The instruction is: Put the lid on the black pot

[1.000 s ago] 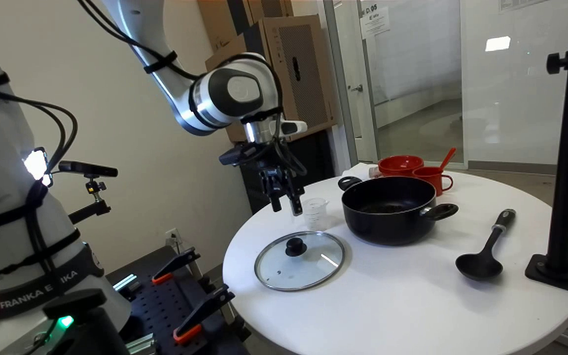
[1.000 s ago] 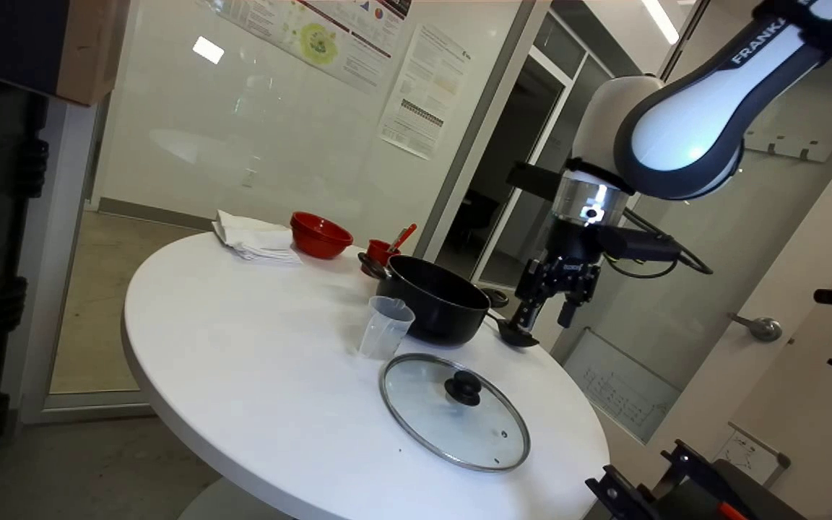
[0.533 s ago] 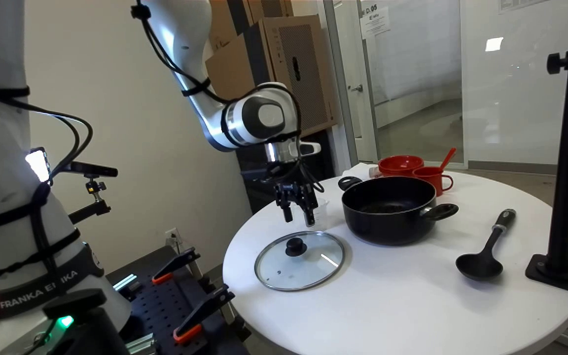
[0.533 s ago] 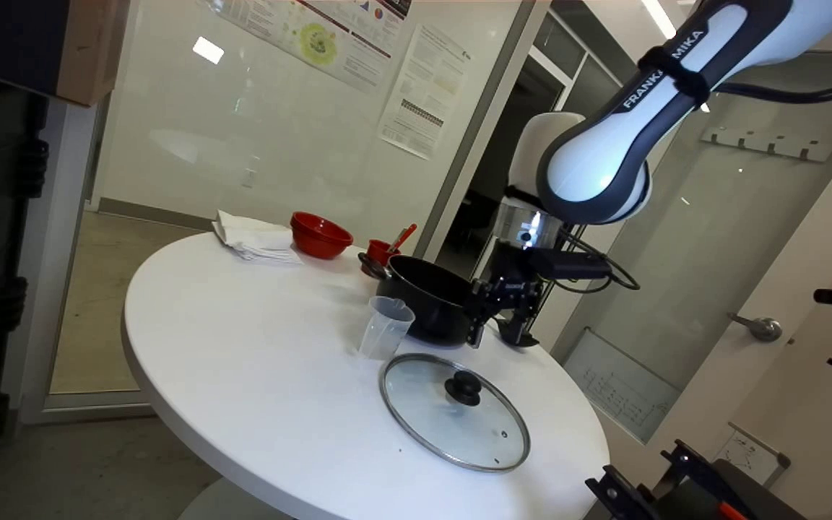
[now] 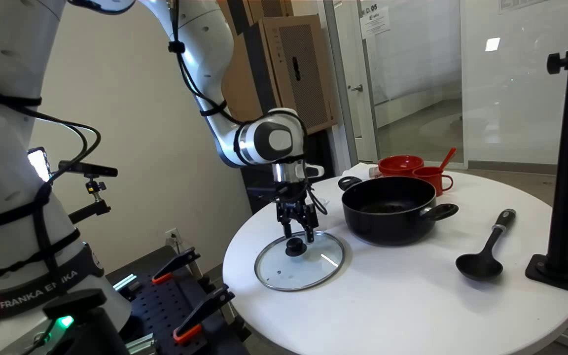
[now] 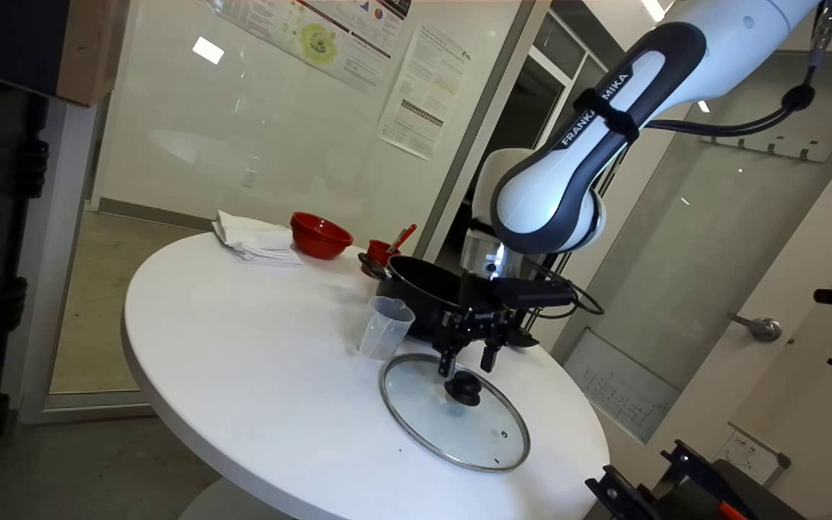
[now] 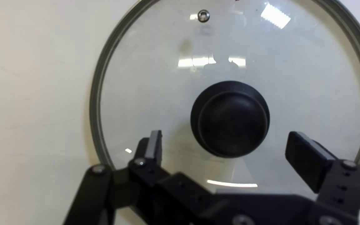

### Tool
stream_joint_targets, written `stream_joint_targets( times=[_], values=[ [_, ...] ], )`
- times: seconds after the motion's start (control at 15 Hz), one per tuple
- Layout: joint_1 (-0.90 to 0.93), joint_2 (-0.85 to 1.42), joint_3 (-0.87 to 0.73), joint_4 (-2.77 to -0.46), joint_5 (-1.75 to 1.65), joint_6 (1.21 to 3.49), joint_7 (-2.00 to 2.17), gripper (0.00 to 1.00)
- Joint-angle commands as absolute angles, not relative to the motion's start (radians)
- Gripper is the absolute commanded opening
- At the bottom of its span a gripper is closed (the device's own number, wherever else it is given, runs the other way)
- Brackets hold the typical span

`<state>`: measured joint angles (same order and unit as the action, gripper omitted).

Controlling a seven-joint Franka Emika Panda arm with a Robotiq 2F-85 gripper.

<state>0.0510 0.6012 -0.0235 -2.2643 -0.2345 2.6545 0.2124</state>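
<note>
Lower than before, the claw hangs, fingers spread wide, above the lid's knob.

Looks like a robotics lab in an office-type room: FRANKA-lettered arm, perforated plate with clamps, camera on a bracket. In an exterior view, printed posters on a glossy pale wall; toward its right, hook rail, lever-handled door, small whiteboard. Cardboard boxes stand piled near a tall glass panel, paper sign on it, more floor showing through.
</note>
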Motion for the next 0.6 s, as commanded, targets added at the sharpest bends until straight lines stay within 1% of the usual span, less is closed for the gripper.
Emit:
stream_joint_targets(
  times=[0.0,0.07,0.13,0.27,0.33,0.4,0.47,0.53],
  values=[
    [0.074,0.64,-0.03,-2.233,-0.193,2.611,0.158,1.0],
    [0.074,0.638,-0.028,-2.241,-0.187,2.613,0.154,0.75],
    [0.075,0.639,-0.029,-2.243,-0.186,2.608,0.148,0.74],
    [0.077,0.636,-0.03,-2.247,-0.186,2.605,0.142,0.6],
    [0.075,0.634,-0.029,-2.247,-0.184,2.602,0.137,0.5],
    [0.077,0.631,-0.031,-2.249,-0.185,2.602,0.136,0.43],
    [0.077,0.617,-0.029,-2.254,-0.185,2.595,0.135,0.38],
    [0.076,0.609,-0.027,-2.259,-0.183,2.591,0.132,0.36]
  ],
)
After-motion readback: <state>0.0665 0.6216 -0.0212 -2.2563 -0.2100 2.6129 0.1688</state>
